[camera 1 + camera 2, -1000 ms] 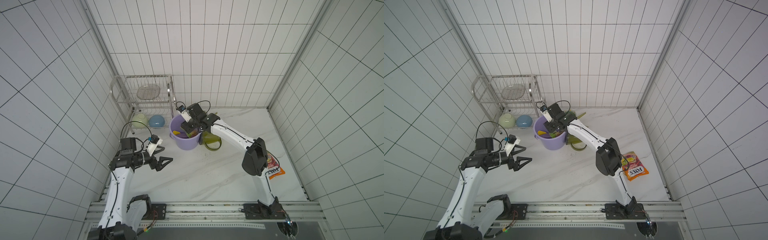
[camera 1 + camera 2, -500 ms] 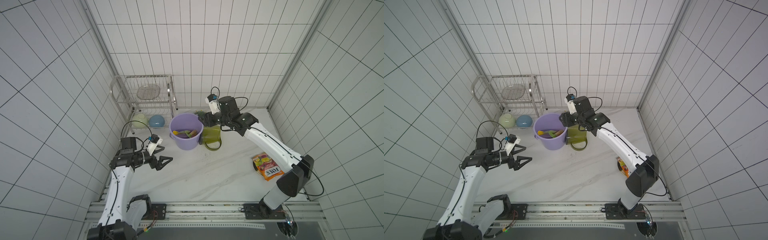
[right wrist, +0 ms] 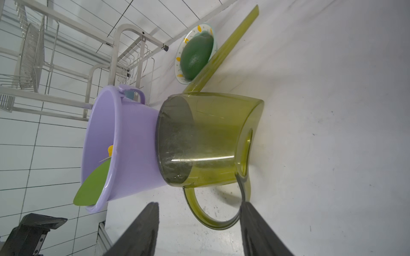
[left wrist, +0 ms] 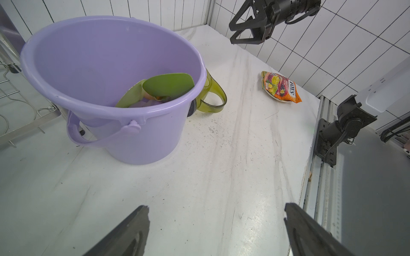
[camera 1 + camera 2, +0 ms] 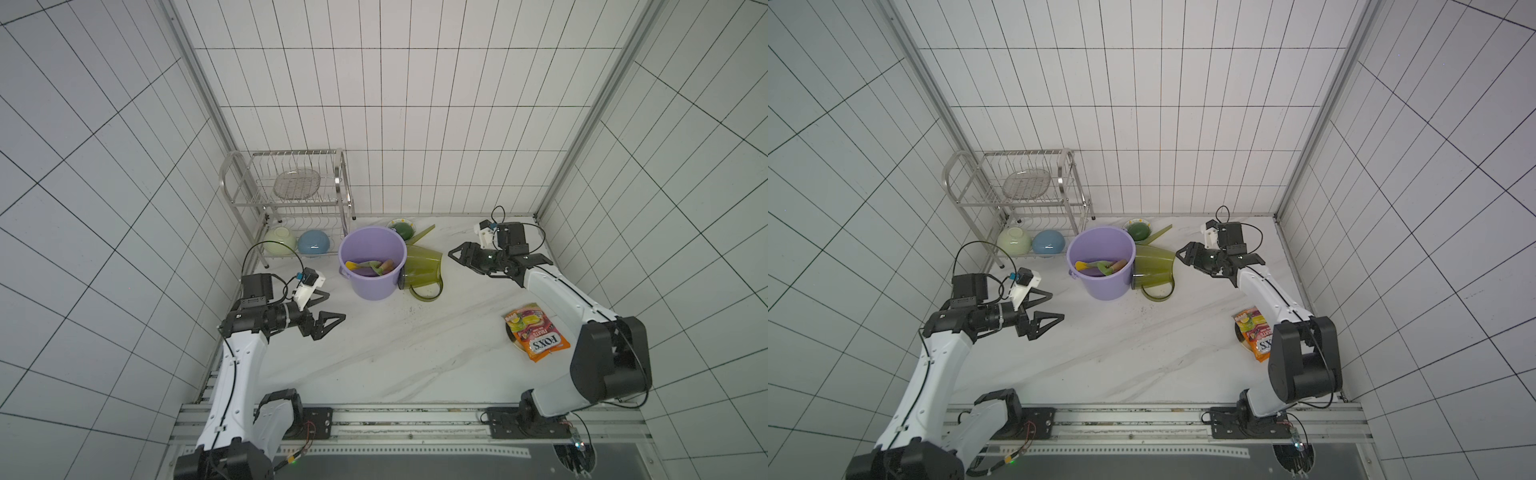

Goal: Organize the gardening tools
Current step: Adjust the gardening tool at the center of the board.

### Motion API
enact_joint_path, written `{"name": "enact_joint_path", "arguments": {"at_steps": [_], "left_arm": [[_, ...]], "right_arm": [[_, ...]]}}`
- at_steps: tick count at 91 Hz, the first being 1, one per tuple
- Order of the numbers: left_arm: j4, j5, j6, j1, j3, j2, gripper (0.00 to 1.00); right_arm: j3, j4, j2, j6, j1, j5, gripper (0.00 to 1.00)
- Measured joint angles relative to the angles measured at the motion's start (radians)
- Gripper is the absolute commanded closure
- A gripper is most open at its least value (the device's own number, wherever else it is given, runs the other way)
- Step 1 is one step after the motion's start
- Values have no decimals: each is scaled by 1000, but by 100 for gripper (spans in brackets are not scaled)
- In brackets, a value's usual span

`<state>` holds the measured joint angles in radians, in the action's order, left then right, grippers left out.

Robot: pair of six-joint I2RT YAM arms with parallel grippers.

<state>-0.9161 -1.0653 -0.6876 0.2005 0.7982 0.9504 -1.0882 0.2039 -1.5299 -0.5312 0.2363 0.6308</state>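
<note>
A purple bucket point(image 5: 371, 286) point(image 5: 1105, 286) stands at the back middle of the table. Inside it lie trowels: a yellow one point(image 5: 353, 264), a bright green blade point(image 4: 168, 85) point(image 3: 93, 186) and a pale green one point(image 4: 131, 97). The olive watering can point(image 5: 422, 270) point(image 3: 210, 137) lies on its side against the bucket's right wall, spout toward the back wall. My right gripper point(image 5: 463, 259) point(image 3: 199, 204) hangs open and empty to the right of the can, pointing at its handle point(image 3: 213, 221). My left gripper point(image 5: 336, 305) point(image 4: 216, 206) is wide open and empty, high over the table in front-left of the bucket.
A steel dish rack point(image 5: 291, 195) stands in the back left corner, with a pale green bowl point(image 5: 279, 241) and a blue bowl point(image 5: 313, 242) under it. A small plate with a green fruit point(image 5: 402, 228) sits behind the can. A snack bag point(image 5: 536, 332) lies at the right.
My right arm has swung from over the bucket out to the right of the watering can, its gripper empty. The left arm has not moved.
</note>
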Motion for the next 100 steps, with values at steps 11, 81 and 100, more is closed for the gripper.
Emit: {"name": "enact_joint_path", "arguments": {"at_steps": [11, 81, 100], "left_arm": [[0, -4, 0, 0, 0, 2, 4], [-1, -3, 0, 0, 0, -1, 4], [0, -2, 0, 0, 0, -1, 4]], "right_arm": [[55, -105, -61, -52, -74, 123, 37], [34, -734, -556, -435, -87, 459, 25], [4, -772, -568, -455, -35, 474, 29]]}}
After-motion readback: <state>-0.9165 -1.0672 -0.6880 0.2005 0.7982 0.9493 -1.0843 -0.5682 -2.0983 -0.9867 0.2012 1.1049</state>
